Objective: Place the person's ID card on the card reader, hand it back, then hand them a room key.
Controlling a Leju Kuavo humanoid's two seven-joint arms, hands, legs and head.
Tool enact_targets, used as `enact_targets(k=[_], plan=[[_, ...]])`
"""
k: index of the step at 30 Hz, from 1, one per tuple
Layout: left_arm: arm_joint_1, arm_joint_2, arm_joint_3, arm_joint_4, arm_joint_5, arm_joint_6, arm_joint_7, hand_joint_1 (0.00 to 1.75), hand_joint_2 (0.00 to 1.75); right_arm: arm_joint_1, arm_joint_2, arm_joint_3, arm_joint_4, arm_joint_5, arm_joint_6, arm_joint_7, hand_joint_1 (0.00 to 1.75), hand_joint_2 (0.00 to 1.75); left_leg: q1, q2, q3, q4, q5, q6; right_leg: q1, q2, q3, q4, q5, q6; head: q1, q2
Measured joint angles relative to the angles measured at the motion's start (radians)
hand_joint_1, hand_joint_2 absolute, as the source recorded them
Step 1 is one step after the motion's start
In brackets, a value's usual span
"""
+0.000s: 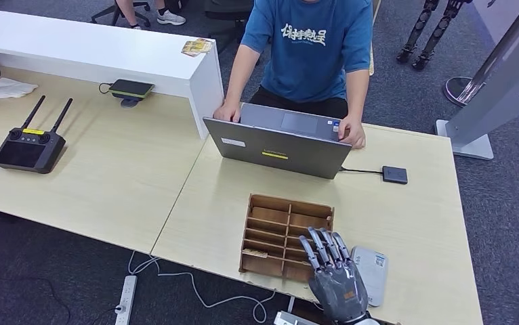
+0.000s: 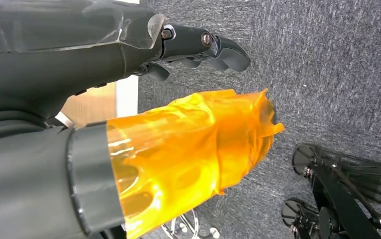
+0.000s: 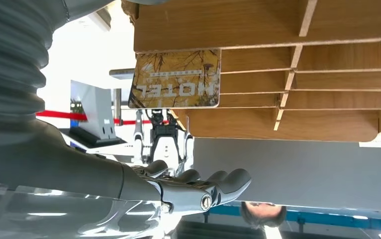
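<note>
— Left hand (image 2: 188, 47), condition?
— Hanging above grey carpet; fingers loosely extended, nothing held.

— Room key, location?
— Printed hotel card (image 3: 176, 78), standing in a slot of wooden rack (image 1: 287, 233) on the desk, one edge protruding.

— Handling?
— Judged thin, light, stiff, slick-faced; likely to slide if pressed flat. Best pinched by the protruding edge, thumb against finger, then drawn straight out.

— Right hand (image 1: 338, 277)?
— Fingers straight and spread, empty; poised over the rack's near right corner, contact not discernible. White card reader (image 1: 370, 271) just beside.

— ID card?
— Not identifiable.
</note>
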Motion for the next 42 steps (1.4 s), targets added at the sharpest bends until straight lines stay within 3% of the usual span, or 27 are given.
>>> enact_targets(k=[13,21,42], plan=[[0.0,0.0,0.0,0.0,0.004,-0.002,0.0,0.0,0.0,-0.014,-0.003,0.028,-0.006,-0.066,0.013,-0.027,0.0,1.75,0.0,0.0,0.0,0.0,0.0,0.0,0.0,0.0,0.0,0.0,0.0,0.0,0.0,0.0],[0.0,0.0,0.0,0.0,0.03,0.004,0.007,0.0,0.0,-0.029,-0.029,0.04,-0.006,-0.038,0.119,0.039,0.0,1.75,0.0,0.0,0.0,0.0,0.0,0.0,0.0,0.0,0.0,0.0,0.0,0.0,0.0,0.0],[0.001,0.0,0.0,0.0,0.047,0.008,0.009,0.0,0.0,-0.04,-0.072,0.052,-0.043,-0.11,0.176,0.049,0.0,1.75,0.0,0.0,0.0,0.0,0.0,0.0,0.0,0.0,0.0,0.0,0.0,0.0,0.0,0.0]])
